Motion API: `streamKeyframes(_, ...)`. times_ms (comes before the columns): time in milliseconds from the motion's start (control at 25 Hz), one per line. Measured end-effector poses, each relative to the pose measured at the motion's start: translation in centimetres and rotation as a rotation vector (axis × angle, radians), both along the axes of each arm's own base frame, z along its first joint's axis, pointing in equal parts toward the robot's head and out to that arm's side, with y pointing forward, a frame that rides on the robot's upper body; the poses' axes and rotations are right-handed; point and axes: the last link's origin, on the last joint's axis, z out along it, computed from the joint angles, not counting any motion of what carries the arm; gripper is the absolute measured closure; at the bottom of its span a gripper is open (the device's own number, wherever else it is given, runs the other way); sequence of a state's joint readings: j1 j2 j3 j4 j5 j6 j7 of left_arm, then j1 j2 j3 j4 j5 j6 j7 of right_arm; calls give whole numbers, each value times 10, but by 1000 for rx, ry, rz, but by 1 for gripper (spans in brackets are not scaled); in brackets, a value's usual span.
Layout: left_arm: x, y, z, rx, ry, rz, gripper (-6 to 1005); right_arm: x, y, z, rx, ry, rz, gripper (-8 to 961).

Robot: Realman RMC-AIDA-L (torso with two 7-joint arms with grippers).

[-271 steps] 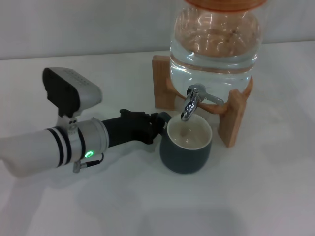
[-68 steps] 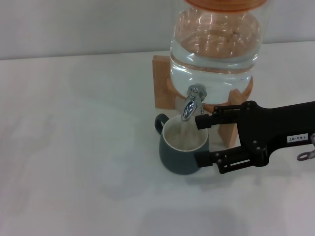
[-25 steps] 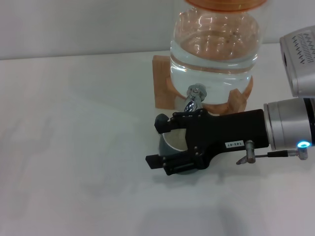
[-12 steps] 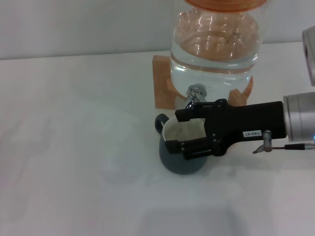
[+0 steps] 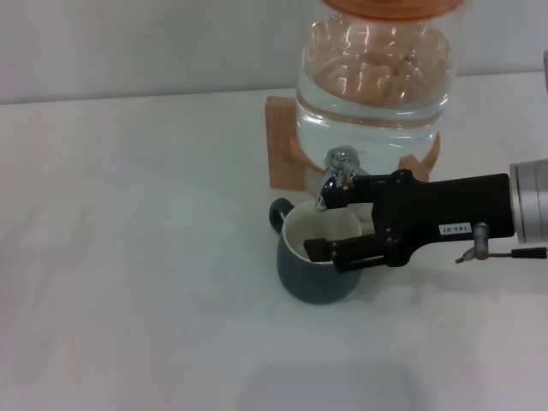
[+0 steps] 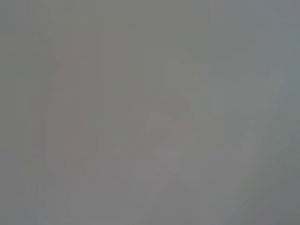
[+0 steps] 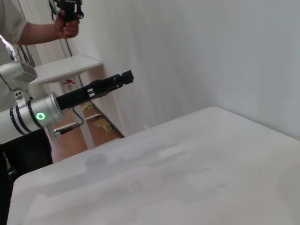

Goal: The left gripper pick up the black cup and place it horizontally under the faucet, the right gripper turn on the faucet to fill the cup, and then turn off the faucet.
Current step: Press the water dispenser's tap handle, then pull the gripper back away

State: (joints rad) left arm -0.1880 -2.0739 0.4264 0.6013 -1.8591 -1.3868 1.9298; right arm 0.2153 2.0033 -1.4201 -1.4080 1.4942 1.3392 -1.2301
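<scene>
Right hand (image 5: 330, 223) open wide, fingers beside faucet (image 5: 332, 178) spout, over black cup (image 5: 318, 257).

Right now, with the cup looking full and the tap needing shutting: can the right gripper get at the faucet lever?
Probably yes: the right gripper is open beside the faucet, above the black cup, with nothing between them.

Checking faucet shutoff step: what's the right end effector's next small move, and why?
Probably draw the right end effector back toward the robot's right. Its fingers are open beside the faucet, over the black cup, and no stream shows at the spout, so the tap looks shut.
</scene>
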Motion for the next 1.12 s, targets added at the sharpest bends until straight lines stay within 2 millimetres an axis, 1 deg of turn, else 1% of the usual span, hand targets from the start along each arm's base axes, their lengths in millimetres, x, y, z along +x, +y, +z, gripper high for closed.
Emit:
streamKeyframes(520, 0, 1, 0, 0, 0, 3, 392, 2, 0, 2, -2, 6, 1, 112)
streamKeyframes(720, -1, 0, 0, 0, 0, 5, 392, 2, -3, 1, -23, 12, 7, 112)
streamKeyframes(1120, -1, -1, 0, 0, 0, 3, 392, 10, 1, 7, 6, 17, -27, 112)
